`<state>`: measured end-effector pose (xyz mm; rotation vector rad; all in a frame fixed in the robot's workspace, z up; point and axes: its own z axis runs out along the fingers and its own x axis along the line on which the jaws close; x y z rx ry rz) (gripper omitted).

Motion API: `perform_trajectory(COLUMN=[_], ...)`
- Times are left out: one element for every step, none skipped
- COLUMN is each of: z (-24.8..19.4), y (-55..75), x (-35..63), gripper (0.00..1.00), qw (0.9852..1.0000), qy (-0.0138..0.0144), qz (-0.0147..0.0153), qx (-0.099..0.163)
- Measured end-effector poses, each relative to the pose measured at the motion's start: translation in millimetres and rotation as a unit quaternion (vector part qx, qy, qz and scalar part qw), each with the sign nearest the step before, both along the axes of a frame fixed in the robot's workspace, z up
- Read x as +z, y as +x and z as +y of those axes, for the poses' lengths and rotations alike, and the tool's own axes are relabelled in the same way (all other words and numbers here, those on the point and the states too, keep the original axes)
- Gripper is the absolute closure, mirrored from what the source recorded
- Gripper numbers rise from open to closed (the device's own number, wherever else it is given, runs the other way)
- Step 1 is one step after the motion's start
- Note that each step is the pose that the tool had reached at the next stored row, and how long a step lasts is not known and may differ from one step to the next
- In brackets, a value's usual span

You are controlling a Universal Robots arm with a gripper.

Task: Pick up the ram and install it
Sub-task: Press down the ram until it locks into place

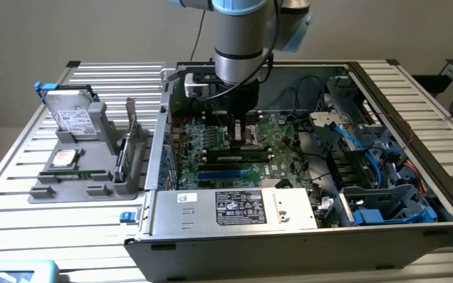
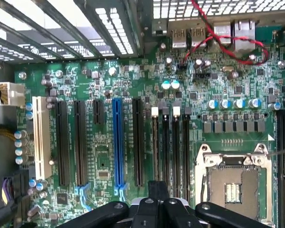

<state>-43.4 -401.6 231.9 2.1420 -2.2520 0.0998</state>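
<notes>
In the exterior view the arm (image 1: pixel 240 35) comes down from the top centre of the frame, its grey column close to upright, into an open computer case (image 1: pixel 400 112) that lies on its side on a slatted worktop (image 1: pixel 6 194). The end effector (image 1: pixel 231 122) hangs low inside the case, pointing straight down at the green motherboard (image 1: pixel 278 127), just above centre frame. Whether its fingers are together cannot be told from here.

In the left of the frame, well apart from the arm, a grey holder (image 1: pixel 61 191) sits on the worktop. What looks like the ram (image 1: pixel 77 175) lies flat along the holder's near part as a thin green strip. Behind it stand a silver hard drive (image 1: pixel 73 115) and, at the holder's right edge, a taller green card (image 1: pixel 132 132) on edge.

In the wrist view the camera looks squarely down on the motherboard. The end effector (image 2: pixel 156 190) shows at the bottom centre, its dark fingers drawn together with nothing seen between them. They sit over the near ends of four narrow black memory slots (image 2: pixel 170 142). A blue slot (image 2: pixel 117 142) runs to their left and a metal-framed processor socket (image 2: pixel 235 183) lies at the lower right.
</notes>
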Motion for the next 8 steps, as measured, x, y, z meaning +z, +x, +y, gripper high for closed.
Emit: perform_trajectory(z=[0.7,1.7,2.7,2.9,2.9,2.9,2.9,2.9], y=[-1.6,-2.8,-3.6,-4.7,-6.0,-7.7,-8.7,-9.4], x=[0.0,0.0,0.0,0.0,-0.1,-0.2,-0.4,-0.6], gripper=[0.89,0.89,0.89,0.89,0.89,0.89,0.89,0.89], qw=[1.0,1.0,1.0,1.0,1.0,1.0,1.0,1.0], qy=[0.0,0.0,0.0,0.0,0.0,0.0,0.0001,0.0001], qz=[-0.0005,-0.001,-0.0014,-0.0017,-0.002,-0.0022,-0.0024,-0.0026], qx=[0.0,0.0,0.0,0.0,0.0,0.0,0.0,0.0])
